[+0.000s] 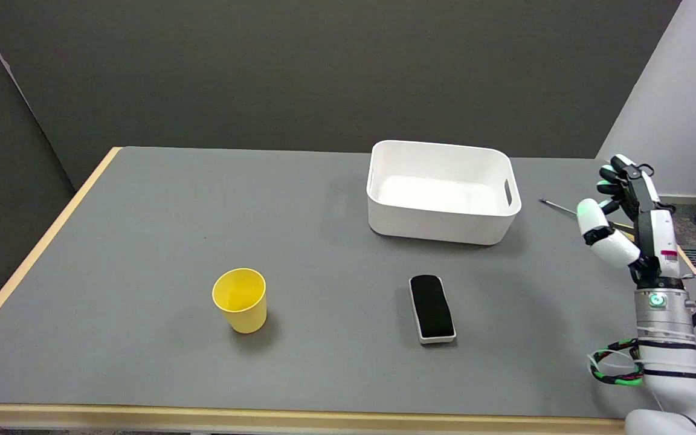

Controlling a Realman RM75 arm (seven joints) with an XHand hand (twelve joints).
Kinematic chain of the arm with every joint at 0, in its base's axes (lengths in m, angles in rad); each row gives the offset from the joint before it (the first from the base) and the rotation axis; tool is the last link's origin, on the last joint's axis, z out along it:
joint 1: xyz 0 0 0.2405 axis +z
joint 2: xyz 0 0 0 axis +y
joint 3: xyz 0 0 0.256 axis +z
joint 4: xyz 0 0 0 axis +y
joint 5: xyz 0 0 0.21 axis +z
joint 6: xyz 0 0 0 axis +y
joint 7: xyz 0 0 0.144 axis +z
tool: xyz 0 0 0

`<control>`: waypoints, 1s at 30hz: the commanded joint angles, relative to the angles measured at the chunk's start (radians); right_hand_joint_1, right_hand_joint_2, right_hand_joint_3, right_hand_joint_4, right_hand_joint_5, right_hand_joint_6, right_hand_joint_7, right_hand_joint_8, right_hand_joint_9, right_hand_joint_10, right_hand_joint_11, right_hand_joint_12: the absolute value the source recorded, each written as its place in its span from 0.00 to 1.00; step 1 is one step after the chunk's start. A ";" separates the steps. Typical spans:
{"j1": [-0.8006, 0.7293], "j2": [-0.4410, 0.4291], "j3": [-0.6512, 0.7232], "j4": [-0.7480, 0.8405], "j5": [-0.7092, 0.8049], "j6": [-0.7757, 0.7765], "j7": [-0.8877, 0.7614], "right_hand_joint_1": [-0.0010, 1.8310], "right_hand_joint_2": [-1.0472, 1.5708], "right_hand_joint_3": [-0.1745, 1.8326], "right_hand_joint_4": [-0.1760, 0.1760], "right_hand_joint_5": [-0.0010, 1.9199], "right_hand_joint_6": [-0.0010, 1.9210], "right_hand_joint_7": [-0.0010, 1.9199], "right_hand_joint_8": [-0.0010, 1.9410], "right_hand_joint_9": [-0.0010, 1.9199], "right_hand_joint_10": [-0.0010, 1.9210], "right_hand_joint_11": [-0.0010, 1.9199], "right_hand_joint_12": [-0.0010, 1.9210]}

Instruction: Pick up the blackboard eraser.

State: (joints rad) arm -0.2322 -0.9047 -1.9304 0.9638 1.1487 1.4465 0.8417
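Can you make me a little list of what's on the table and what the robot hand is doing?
table: grey top with a wood-coloured edge
eraser: blackboard eraser, black face up, lying flat near the middle, untouched
cup: yellow cup, upright, left of the eraser
bin: white bin, behind the eraser, nothing visible inside
right hand: right hand, raised in the air at the right, fingers apart, holding nothing
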 commanded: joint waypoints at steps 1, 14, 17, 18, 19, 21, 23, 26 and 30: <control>0.046 0.013 -0.004 0.094 -0.034 -0.103 -0.172 0.31 0.68 0.51 0.11 0.09 0.21 0.19 0.32 0.17 0.57 0.23 0.90; -0.053 0.017 -0.011 0.453 0.201 -0.390 -0.941 0.31 0.67 0.50 0.06 0.09 0.22 0.18 0.34 0.13 0.55 0.14 0.81; -0.065 -0.039 -0.033 0.545 0.289 -0.336 -1.182 0.30 0.67 0.50 0.05 0.09 0.22 0.18 0.34 0.13 0.55 0.12 0.79; -0.063 -0.059 -0.047 0.570 0.310 -0.309 -1.258 0.30 0.67 0.50 0.05 0.09 0.21 0.18 0.34 0.13 0.55 0.12 0.78; -0.058 -0.080 -0.062 0.589 0.326 -0.281 -1.318 0.30 0.67 0.49 0.04 0.09 0.21 0.18 0.34 0.13 0.55 0.11 0.78; -0.034 -0.140 -0.117 0.622 0.359 -0.195 -1.453 0.29 0.67 0.49 0.03 0.08 0.21 0.17 0.34 0.13 0.54 0.09 0.76; 0.006 -0.189 -0.183 0.627 0.365 -0.113 -1.515 0.29 0.67 0.49 0.02 0.08 0.20 0.16 0.34 0.12 0.54 0.08 0.74; 0.092 -0.261 -0.309 0.600 0.364 0.020 -1.604 0.29 0.67 0.49 0.01 0.07 0.20 0.15 0.33 0.11 0.53 0.07 0.73; 0.133 -0.339 -0.372 0.588 0.341 0.093 -1.673 0.29 0.67 0.49 0.00 0.07 0.20 0.15 0.33 0.11 0.53 0.07 0.73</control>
State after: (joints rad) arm -0.2326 -0.9459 -1.9894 1.3368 1.3032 1.2296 -0.0867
